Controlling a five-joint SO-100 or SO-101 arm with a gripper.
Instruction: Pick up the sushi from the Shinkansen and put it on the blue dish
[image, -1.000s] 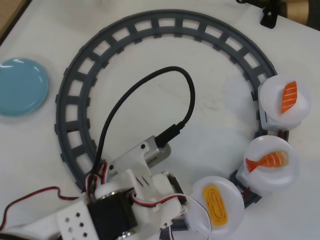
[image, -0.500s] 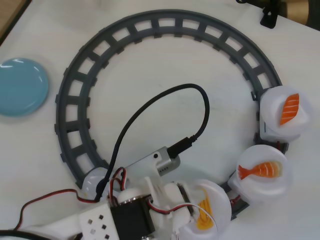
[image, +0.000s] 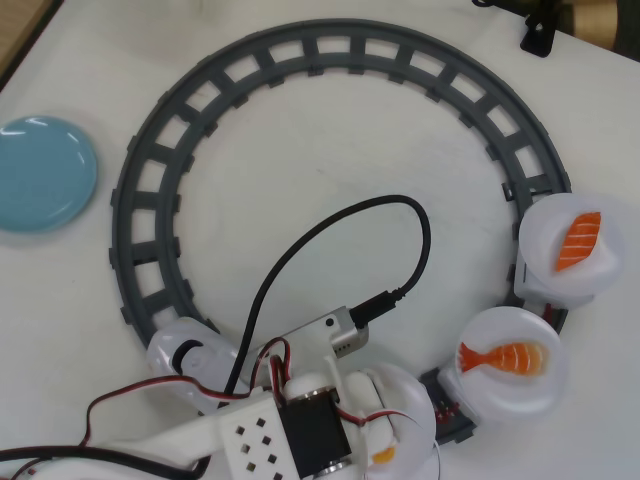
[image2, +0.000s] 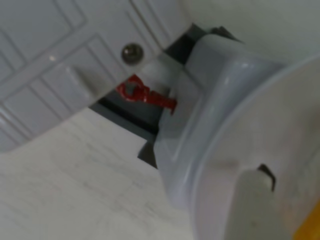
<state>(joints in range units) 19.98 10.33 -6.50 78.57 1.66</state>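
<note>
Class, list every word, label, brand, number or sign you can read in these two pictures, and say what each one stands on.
None: no readable text in either view.
Train: plain white, no lettering seen.
Blue dish, white plates, track: unmarked.
Arm's white housing: only a pattern of small dark squares, not characters.
Wrist view: blurred close-up of white plastic and a red coupling; nothing legible.

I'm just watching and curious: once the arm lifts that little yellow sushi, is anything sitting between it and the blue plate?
Only the grey ring track and the Shinkansen nose lie between the sushi and the blue dish; both are low. Lifted over them, nothing visible blocks it.
</note>
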